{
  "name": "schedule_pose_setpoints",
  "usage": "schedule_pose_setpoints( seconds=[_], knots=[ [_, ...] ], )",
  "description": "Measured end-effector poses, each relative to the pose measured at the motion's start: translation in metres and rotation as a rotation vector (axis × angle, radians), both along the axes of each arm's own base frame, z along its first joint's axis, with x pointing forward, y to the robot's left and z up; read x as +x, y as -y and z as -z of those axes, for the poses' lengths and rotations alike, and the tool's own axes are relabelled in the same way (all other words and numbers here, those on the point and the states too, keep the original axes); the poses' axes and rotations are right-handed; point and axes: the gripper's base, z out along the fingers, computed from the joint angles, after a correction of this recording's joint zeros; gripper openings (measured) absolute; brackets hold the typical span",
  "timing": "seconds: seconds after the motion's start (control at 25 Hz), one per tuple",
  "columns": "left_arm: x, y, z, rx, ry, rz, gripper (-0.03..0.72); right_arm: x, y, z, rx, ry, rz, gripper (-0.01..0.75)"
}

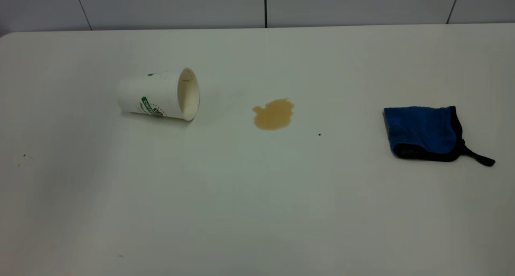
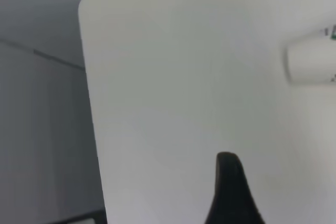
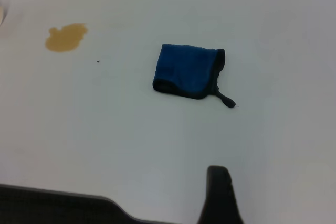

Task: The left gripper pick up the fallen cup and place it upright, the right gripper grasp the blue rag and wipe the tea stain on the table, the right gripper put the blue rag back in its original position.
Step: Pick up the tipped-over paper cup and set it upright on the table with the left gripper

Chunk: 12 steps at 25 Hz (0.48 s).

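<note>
The cup (image 1: 159, 95) lies on its side at the table's (image 1: 257, 211) left, mouth facing the tea stain (image 1: 273, 114), a tan blotch near the middle. At the right the blue rag (image 1: 422, 132) lies folded, with its black strap tail trailing right. Neither gripper shows in the exterior view. In the left wrist view the left gripper (image 2: 233, 198) shows only as a black tip over bare table, well away from the cup's base (image 2: 312, 64). The right gripper (image 3: 219, 198) is likewise a black tip, hanging short of the rag (image 3: 189, 72), with the stain (image 3: 65, 36) farther off.
A grey tiled wall (image 1: 257, 4) runs behind the table's far edge. The table's rounded corner (image 2: 86, 9) shows in the left wrist view. A tiny dark speck (image 1: 320, 134) lies between stain and rag. A dark band (image 3: 52, 203) crosses the right wrist view's edge.
</note>
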Motion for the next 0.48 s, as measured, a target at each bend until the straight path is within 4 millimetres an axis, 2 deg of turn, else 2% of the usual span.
schedule_pose_setpoints(
  seconds=[0.2,0.32,0.48],
  knots=[
    [0.021,0.061,0.048,0.106,-0.008,0.077,0.529,0.000,0.000,0.000,0.000,0.000,0.000,0.590],
    [0.038,0.084,0.078,0.156,-0.014,0.048,0.529,0.000,0.000,0.000,0.000,0.000,0.000,0.590],
    [0.059,0.104,0.119,0.195,-0.045,-0.018,0.529,0.000,0.000,0.000,0.000,0.000,0.000,0.590]
  ],
)
